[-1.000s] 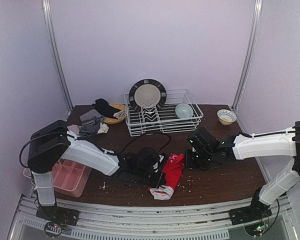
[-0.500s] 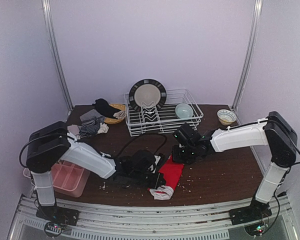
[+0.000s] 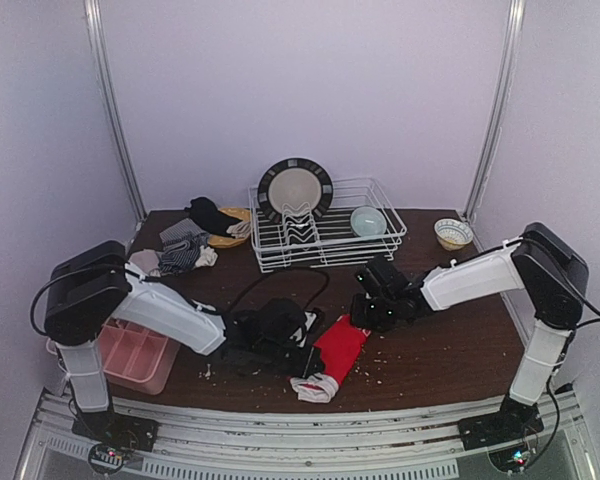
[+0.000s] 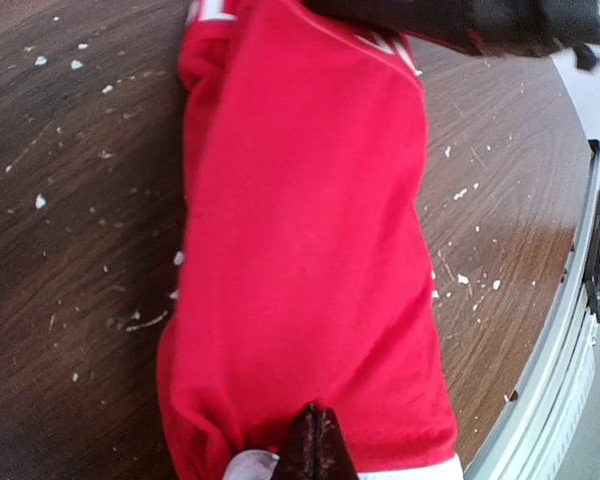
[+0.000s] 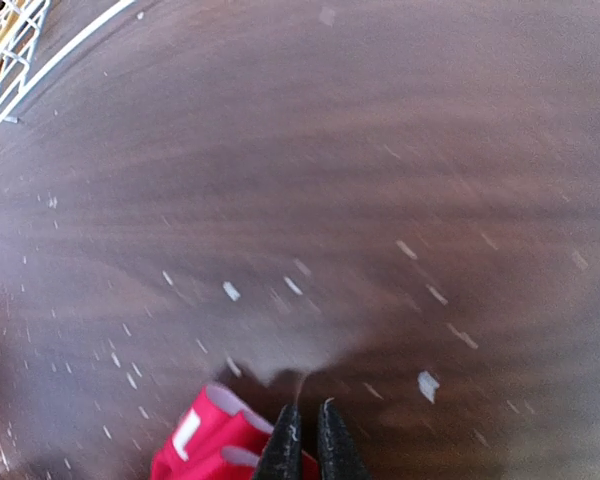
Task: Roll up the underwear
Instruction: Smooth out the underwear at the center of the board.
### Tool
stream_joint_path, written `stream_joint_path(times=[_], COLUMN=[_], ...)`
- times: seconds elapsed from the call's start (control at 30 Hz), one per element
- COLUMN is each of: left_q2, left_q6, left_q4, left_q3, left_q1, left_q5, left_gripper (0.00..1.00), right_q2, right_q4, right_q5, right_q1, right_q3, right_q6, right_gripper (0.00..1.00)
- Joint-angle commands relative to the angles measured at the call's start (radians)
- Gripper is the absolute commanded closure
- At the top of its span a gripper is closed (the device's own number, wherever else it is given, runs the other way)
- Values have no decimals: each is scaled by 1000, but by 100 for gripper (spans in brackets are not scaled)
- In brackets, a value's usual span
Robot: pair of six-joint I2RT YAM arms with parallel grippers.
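— What takes up most room from above?
— The brown desk (image 3: 450, 350), across the lower half of the frame. The left arm (image 3: 170, 312) reaches in from the lower left and the right arm (image 3: 475, 278) from the right edge. They meet at lower centre.
— And behind them?
— A white wire dish rack (image 3: 325, 248) at upper centre. A dark-rimmed plate (image 3: 295, 188) stands on edge in it, and a pale bowl (image 3: 368, 220) sits at its right end. A pink tray (image 3: 140, 358) is at the lower left, partly behind the left arm.
— Where is the underwear?
— The red underwear (image 3: 338, 345) lies at lower centre as a long slanting strip between the two arms. Its white waistband (image 3: 315, 388) is bunched at the end nearest the frame's bottom. The other underwear (image 3: 180, 252), striped, grey and black, is heaped at upper left by a yellow dish (image 3: 230, 238).
— What of the left jaws?
— Closed to a point on the red cloth by the waistband. In the left wrist view the cloth puckers round the tips at the bottom edge.
— The right jaws?
— Low over the strip's upper end. In the right wrist view the tips stand almost together at bottom centre, and a red corner with white lettering touches them from the left. Whether cloth is pinched between them I cannot tell.
— Anything smaller?
— A patterned bowl (image 3: 453, 233) at the desk's upper right, and pale crumbs (image 3: 380, 365) scattered round the red strip.
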Motion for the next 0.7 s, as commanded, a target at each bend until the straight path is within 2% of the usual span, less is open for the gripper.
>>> stream_joint_path(times=[0.0, 0.17, 0.33, 0.4, 0.47, 0.57, 0.67], left_q2=[57, 138, 252, 308, 332, 272, 174], left_q6=[68, 178, 372, 444, 485, 504, 505], left_q4=[-163, -261, -389, -485, -571, -607, -617], left_q3=[54, 206, 433, 556, 659, 672, 636], left_q1=[50, 106, 143, 147, 146, 148, 147], left_q5=[28, 86, 161, 161, 152, 133, 133], left_gripper=[100, 100, 99, 89, 74, 48, 35], right_q2=[-82, -262, -417, -480, -561, -682, -745], right_q4=[-39, -61, -104, -163, -245, -373, -413], right_q5=[-10, 7, 37, 61, 107, 202, 234], right_q1=[1, 30, 102, 116, 121, 123, 122], right_q3=[-169, -293, -409, -425, -419, -386, -347], right_q6=[56, 76, 120, 129, 116, 67, 6], right_gripper=[91, 89, 85, 78, 69, 56, 49])
